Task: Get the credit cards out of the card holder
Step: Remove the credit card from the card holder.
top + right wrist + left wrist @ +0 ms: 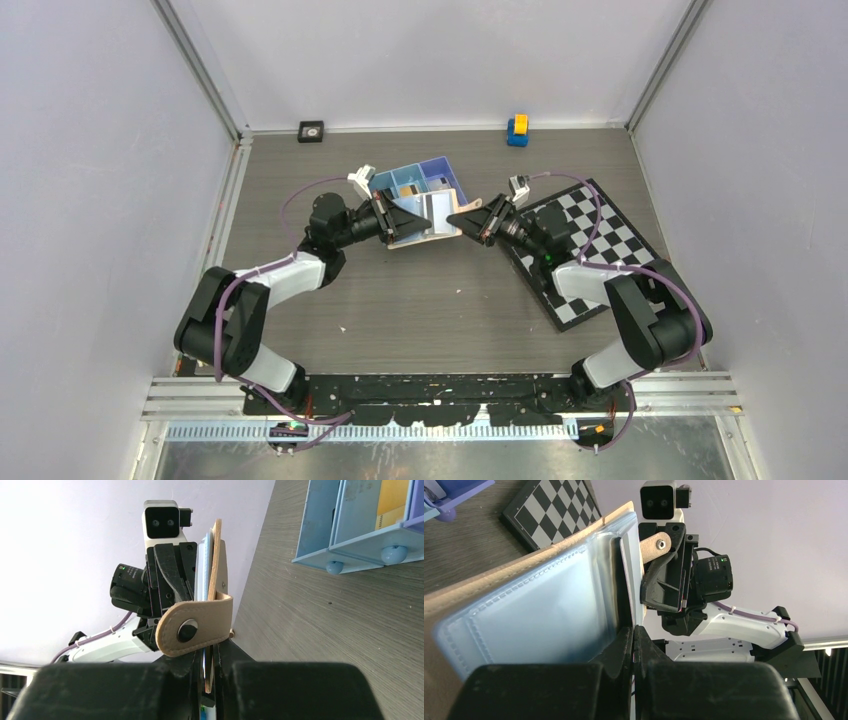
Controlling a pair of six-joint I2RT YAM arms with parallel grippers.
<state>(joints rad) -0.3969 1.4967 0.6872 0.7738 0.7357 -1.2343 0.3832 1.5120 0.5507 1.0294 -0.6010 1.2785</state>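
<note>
The card holder (433, 212) hung off the table (430, 300) at the upper middle of the overhead frame, stretched between the two arms and just in front of a blue tray (452, 170). The left gripper (410, 222) was clamped near its middle; in the left wrist view the closed fingers (624, 645) pinched the bottom of the clear plastic sleeves at the lower centre. The right gripper (458, 219) pinched the right edge, and in its own view the holder stood edge-on, running down between the fingers, with the snap tab (195, 627) folded across the left centre. Whether a card sat in the sleeves could not be told. An orange-tan card (392, 500) lay in a tray compartment at the upper right of that view. A chessboard (600, 230) lay on the right.
</note>
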